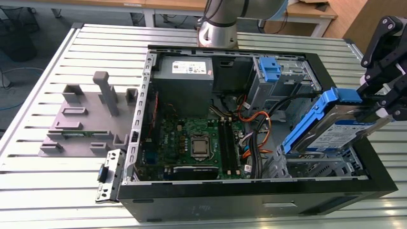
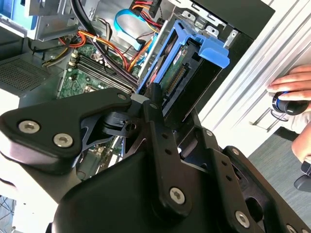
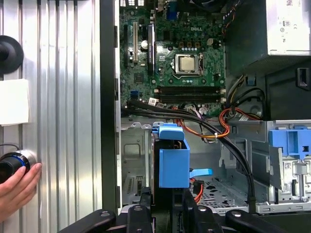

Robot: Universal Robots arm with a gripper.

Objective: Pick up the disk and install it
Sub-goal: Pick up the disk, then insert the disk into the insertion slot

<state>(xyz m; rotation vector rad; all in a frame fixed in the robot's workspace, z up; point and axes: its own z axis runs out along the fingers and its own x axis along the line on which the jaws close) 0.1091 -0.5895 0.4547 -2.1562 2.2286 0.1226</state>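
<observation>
1. The gripper [image 1: 380,106] is clenched on the disk [image 1: 336,128], with its fingers [image 3: 145,208] on either side of the blue-railed end.
2. The disk hangs tilted, its lower end at the metal drive bay [image 1: 318,167].
3. The bay sits in the corner of the open computer case [image 1: 254,188] on the exterior view's right, beside the motherboard [image 1: 190,143].
4. On the slatted table [image 1: 38,191], a person's hand [image 3: 17,189] touches a round knob [image 3: 12,162].

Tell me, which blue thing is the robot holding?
The disk with blue rails, tilted in the jaws over the case; the blue latch sits fixed inside.
</observation>
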